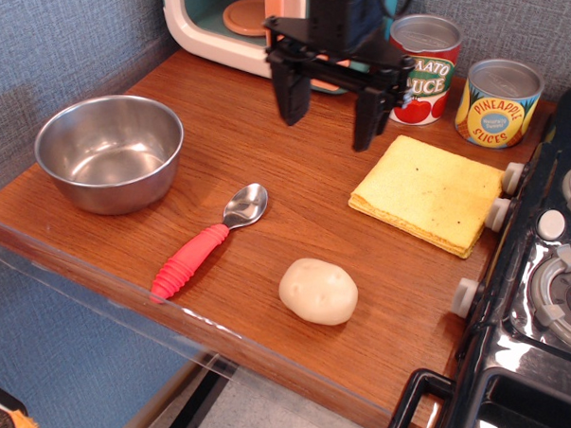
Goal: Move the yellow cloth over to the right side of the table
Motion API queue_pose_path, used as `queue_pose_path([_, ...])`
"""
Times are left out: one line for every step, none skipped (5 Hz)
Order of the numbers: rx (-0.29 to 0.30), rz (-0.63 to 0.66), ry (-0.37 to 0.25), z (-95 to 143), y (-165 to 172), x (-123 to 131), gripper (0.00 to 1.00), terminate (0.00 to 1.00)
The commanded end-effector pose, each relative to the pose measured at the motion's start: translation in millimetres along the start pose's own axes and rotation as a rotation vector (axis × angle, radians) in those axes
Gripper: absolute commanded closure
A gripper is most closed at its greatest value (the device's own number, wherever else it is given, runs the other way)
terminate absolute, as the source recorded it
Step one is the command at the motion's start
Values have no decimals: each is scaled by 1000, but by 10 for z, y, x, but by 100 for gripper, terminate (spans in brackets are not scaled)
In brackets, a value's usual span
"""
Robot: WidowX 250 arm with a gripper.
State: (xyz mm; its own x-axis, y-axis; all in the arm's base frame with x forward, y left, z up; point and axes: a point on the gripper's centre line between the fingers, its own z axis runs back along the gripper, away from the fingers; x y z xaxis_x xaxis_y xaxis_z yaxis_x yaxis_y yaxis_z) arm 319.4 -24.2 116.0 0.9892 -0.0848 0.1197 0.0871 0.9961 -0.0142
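Observation:
The yellow cloth (pixel 429 194) lies flat and folded on the right side of the brown wood table (pixel 270 137), against the black toy stove. My gripper (pixel 331 110) hangs open and empty above the table, left of the cloth and apart from it, in front of the toy microwave.
A steel bowl (pixel 109 150) sits at the left. A red-handled spoon (pixel 208 243) and a cream potato (pixel 318 290) lie near the front edge. A tomato sauce can (pixel 422 57) and a pineapple can (pixel 502 103) stand behind the cloth. A toy microwave (pixel 242 23) is at the back; the stove (pixel 538 282) is at the right.

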Motion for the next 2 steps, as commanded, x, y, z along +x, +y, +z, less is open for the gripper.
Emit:
queue_pose_path([20, -39, -54, 151, 36, -43, 0, 0])
queue_pose_path([20, -39, -54, 151, 36, -43, 0, 100])
